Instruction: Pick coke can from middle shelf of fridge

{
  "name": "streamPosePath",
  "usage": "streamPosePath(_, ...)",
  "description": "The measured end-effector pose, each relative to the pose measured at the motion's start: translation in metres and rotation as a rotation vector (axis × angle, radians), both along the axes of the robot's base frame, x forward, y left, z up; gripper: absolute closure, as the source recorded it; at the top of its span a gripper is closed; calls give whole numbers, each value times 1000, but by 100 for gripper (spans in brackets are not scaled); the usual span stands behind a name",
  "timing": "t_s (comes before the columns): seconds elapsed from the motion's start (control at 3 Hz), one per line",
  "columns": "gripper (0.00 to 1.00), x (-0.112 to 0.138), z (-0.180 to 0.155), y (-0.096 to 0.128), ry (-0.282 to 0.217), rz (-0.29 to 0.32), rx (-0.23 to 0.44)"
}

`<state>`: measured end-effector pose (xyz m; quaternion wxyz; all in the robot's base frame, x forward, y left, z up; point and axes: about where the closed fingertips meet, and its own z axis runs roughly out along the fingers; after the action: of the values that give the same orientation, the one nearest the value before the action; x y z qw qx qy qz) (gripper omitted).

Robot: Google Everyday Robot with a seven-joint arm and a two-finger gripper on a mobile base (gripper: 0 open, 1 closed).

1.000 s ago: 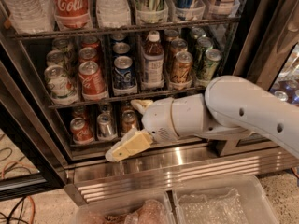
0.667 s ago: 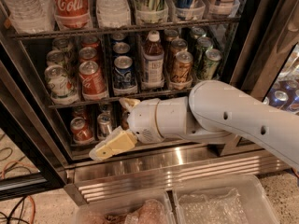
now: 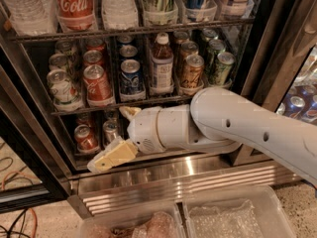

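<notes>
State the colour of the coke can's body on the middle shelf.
Red aluminium coke can: red with white script, camera view. Cream claw is below it.

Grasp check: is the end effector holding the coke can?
No, the end effector hangs open below the middle shelf where the coke can stands.

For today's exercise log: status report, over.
Gripper below middle shelf, jaws open, empty. Coke can upright, front of its lane, untouched. Nothing in front of it.

"Coca-Cola" script marks the large red bottle (image 3: pixel 74 4).
</notes>
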<state>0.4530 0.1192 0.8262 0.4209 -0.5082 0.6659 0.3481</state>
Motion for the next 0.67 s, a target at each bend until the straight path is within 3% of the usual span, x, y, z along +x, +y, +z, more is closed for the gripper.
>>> streamPosePath(0.67,0,-5,-28,29,35,-1,29)
